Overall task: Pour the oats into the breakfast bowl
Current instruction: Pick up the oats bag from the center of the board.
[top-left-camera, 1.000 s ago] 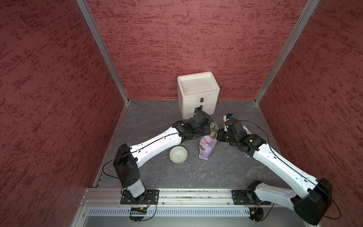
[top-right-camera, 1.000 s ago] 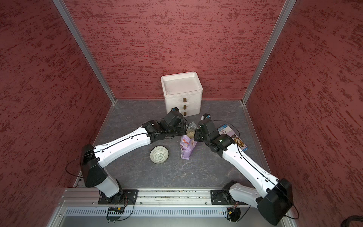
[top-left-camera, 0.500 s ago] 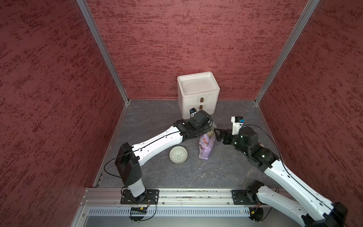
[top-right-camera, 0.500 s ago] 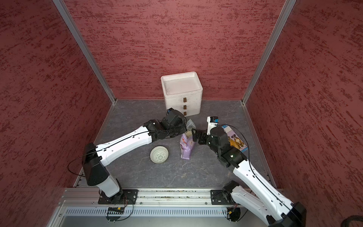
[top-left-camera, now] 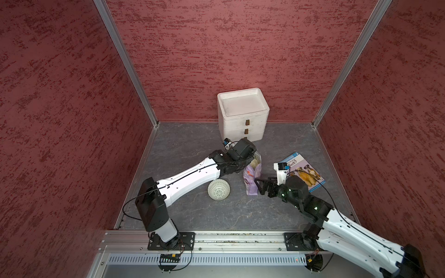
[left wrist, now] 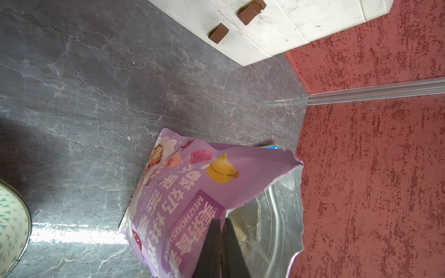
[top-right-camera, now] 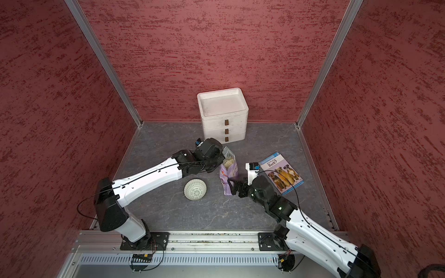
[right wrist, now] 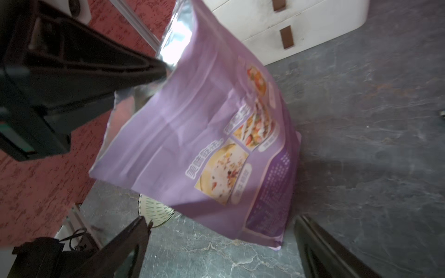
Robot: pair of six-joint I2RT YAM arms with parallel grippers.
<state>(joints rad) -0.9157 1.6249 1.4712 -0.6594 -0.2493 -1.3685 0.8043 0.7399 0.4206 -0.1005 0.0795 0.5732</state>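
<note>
Right gripper (top-left-camera: 259, 185) has dropped a little beside the soft lilac foil pouch (left wrist: 192, 183), jaws spread. Left gripper (left wrist: 221, 231) pinches its torn rim; pale oats (top-right-camera: 228, 161) show inside; label (left wrist: 190, 223) reads MEIZHOUSHIKE.

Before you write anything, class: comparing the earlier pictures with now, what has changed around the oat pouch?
The right gripper left the top of the purple oat pouch, opened wide and came down a little beside it, not touching it. The left gripper stays shut on the pouch's torn top edge. The pouch, lattice bowl, dog book and foam drawer box have not moved.
</note>
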